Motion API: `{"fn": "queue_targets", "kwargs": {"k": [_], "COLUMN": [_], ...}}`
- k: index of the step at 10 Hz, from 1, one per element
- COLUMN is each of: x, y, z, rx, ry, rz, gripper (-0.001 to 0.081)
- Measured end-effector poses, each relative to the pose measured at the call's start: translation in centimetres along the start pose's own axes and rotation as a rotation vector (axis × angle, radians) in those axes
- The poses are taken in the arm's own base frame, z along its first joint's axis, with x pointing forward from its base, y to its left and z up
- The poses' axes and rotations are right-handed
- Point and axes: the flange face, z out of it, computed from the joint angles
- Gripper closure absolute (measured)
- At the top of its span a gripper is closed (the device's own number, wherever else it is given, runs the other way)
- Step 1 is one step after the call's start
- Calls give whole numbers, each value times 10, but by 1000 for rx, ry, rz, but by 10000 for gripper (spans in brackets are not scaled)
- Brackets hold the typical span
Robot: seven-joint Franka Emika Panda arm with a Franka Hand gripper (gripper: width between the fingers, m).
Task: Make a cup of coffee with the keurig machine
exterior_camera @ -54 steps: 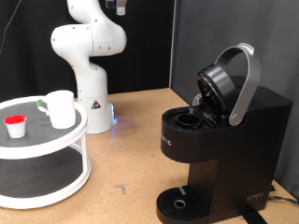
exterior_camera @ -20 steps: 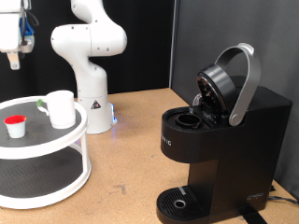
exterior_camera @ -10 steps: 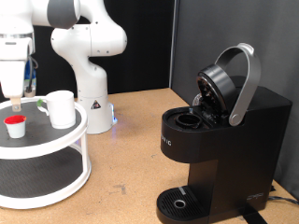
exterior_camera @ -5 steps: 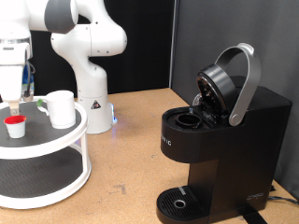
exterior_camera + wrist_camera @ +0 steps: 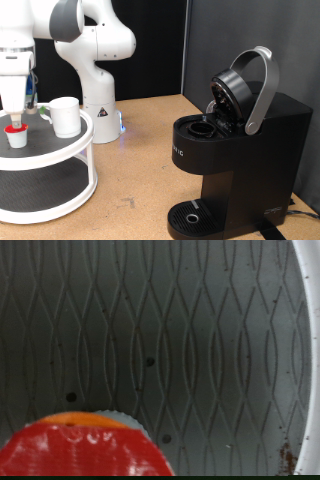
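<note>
The white cup [image 5: 66, 116] stands on the top tier of a round white stand [image 5: 70, 143] at the exterior view's left. A small white pod with a red top [image 5: 15, 131] sits beside it on the same tier. My gripper [image 5: 16, 115] hangs straight down just above the pod, open, with nothing between its fingers. In the wrist view the pod's red top [image 5: 85, 450] is close, on the grey patterned mat [image 5: 150, 330]. The black keurig machine [image 5: 240, 160] stands at the right with its lid and grey handle raised and its pod chamber open.
The arm's white base [image 5: 97, 105] stands behind the stand, with a dark curtain behind it. The stand has a lower tier [image 5: 40, 185]. The machine's round drip tray [image 5: 190, 215] holds nothing. Bare wooden tabletop [image 5: 140, 160] lies between stand and machine.
The gripper came in from the top left and has dropped steadily towards the pod on the stand. Cup, pod and machine have not moved.
</note>
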Motion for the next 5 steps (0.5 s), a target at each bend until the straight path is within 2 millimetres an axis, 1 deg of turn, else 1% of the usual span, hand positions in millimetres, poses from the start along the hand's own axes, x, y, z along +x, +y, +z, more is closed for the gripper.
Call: {"fn": "queue_targets", "kwargs": {"k": [5], "x": [0], "y": [-7], "z": [21], "rx": [-10], "ry": [-12], "rz": [-1], "gripper": [1]}}
